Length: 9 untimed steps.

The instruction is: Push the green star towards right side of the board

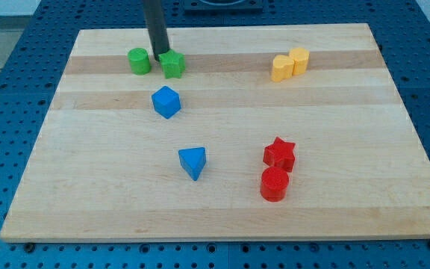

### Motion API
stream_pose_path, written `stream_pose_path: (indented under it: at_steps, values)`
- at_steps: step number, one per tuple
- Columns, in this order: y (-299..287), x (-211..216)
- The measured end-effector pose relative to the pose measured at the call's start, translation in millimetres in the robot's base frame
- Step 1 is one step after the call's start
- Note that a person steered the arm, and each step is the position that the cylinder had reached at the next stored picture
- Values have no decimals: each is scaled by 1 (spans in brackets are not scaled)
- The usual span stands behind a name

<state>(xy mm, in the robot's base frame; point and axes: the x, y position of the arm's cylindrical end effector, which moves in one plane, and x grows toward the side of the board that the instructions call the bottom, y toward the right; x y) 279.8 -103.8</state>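
Camera view shows my tip [159, 54] holding nothing, wedged between the green cylinder [139, 61] at its nine o'clock and the green star [173, 65] at its four o'clock, touching the star, near the board [334, 217] top edge.

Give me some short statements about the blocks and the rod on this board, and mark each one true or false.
1. My tip sits between the green cylinder and the green star. True.
2. The two yellow blocks are far apart. False: they touch.
3. The red star is above the red cylinder in the view. True.
4. The blue cube lies at the view's right edge. False: it is left of centre, below the green star.
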Motion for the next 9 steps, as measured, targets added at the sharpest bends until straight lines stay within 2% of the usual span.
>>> stream_pose_path:
  at_steps: [1,2,3,4,5,6,7,8,9]
  values:
    - [36,8]
    - [-29,-16]
    - [-45,14]
    - [-8,32]
    - [68,32]
    - [102,22]
    - [87,5]
    - [99,-29]
    - [190,-60]
